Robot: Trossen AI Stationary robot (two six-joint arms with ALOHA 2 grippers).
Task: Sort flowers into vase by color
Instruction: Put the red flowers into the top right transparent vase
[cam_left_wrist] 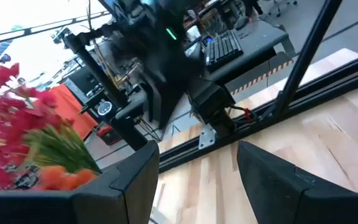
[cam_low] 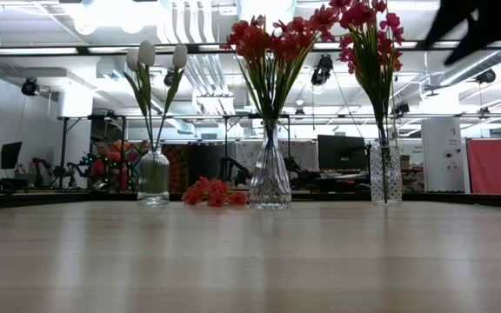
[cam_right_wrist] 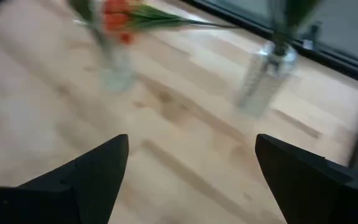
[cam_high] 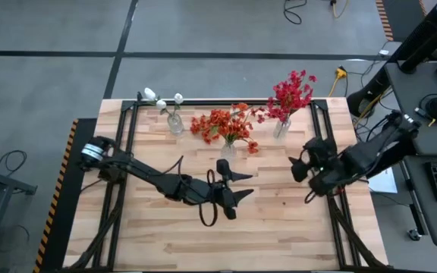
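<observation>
Three glass vases stand along the table's far side. The left vase (cam_high: pixel 174 123) (cam_low: pixel 153 176) holds white flowers (cam_high: pixel 161 101). The middle vase (cam_high: pixel 228 149) (cam_low: pixel 270 178) holds orange flowers (cam_high: pixel 230 123). The right vase (cam_high: pixel 281 127) (cam_low: pixel 386 174) holds crimson flowers (cam_high: pixel 293 91). An orange bloom cluster (cam_low: pixel 211 193) lies on the table between the left and middle vases. My left gripper (cam_high: pixel 237 186) (cam_left_wrist: pixel 197 186) is open over the table's middle, just near of the middle vase. My right gripper (cam_high: pixel 300 164) (cam_right_wrist: pixel 191 162) is open and raised, right of that vase.
A black frame rail (cam_high: pixel 226 101) runs along the table's far edge, with side rails left and right. Bare wood (cam_high: pixel 203 243) fills the near half of the table. Desks, a keyboard and cables stand beyond the right edge.
</observation>
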